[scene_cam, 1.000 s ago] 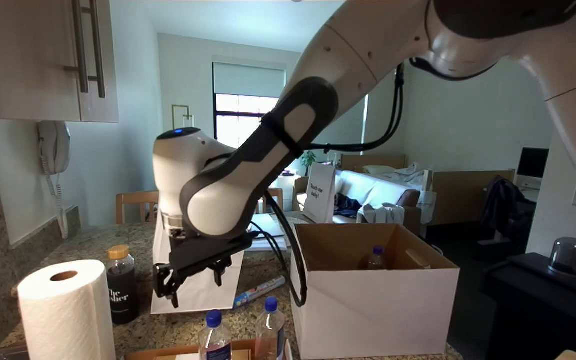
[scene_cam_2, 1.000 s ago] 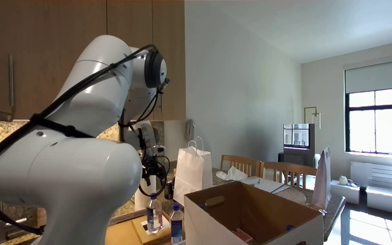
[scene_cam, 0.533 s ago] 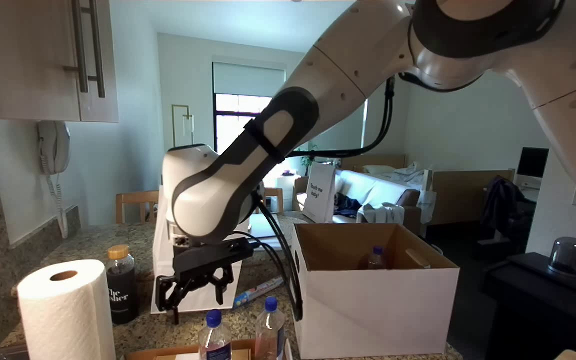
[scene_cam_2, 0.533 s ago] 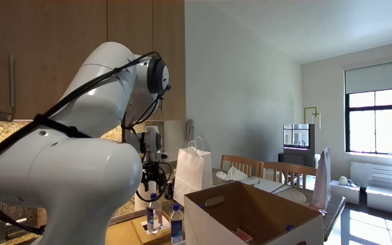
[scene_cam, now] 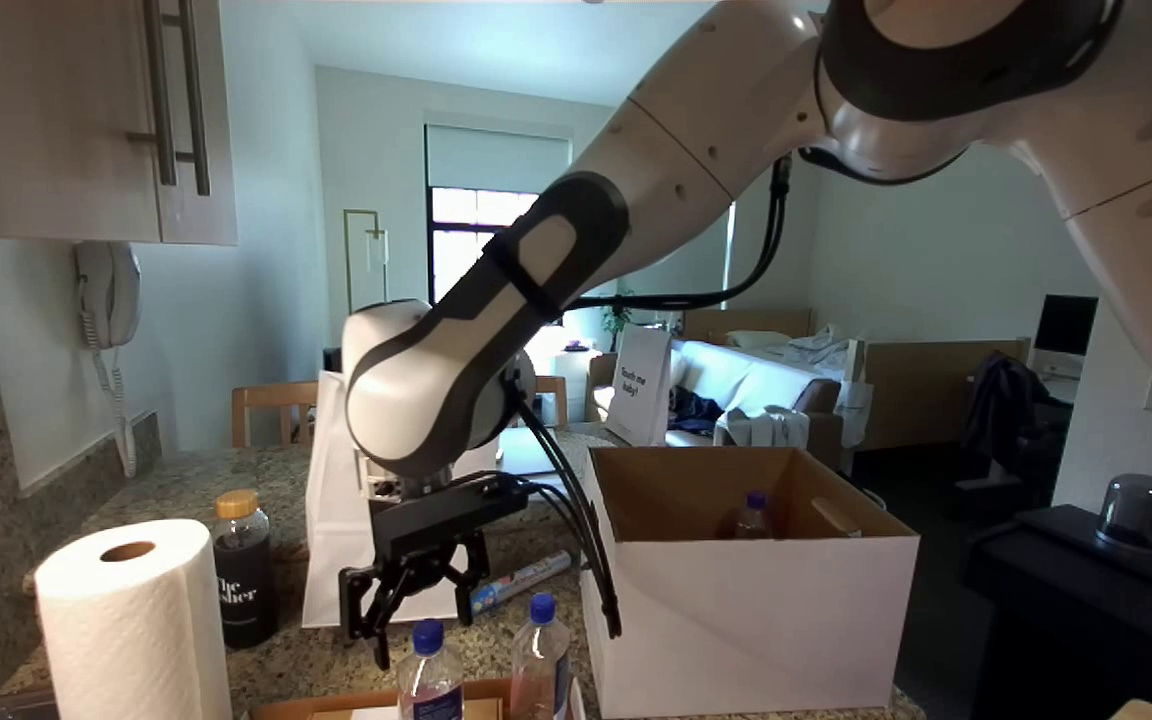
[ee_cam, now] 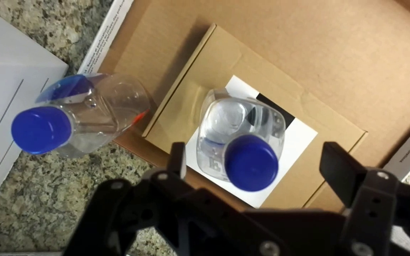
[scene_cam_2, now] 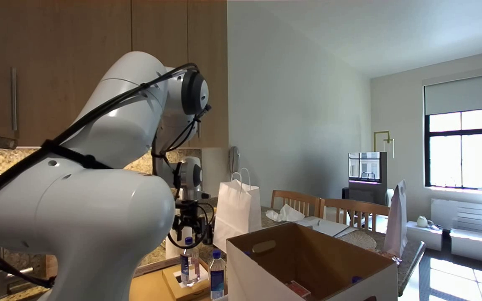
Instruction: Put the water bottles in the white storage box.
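End effector point(ee_cam: 256, 163): fingers point(ee_cam: 342, 172) apart; wrist view shows blue-capped water bottle point(ee_cam: 238, 131) between them, gap either side. Bottle upright on flat cardboard carton point(ee_cam: 205, 81) in shallow cardboard tray point(ee_cam: 333, 42), granite tabletop point(ee_cam: 48, 185) below. Second water bottle point(ee_cam: 84, 117) upright in tray, just beside carton, near white storage box point(scene_cam: 756, 620). Third water bottle point(scene_cam: 754, 518) inside white storage box.

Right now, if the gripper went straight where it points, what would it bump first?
Probably the bottle on the flat box: its blue cap shows between the open fingers, though depth is unclear.
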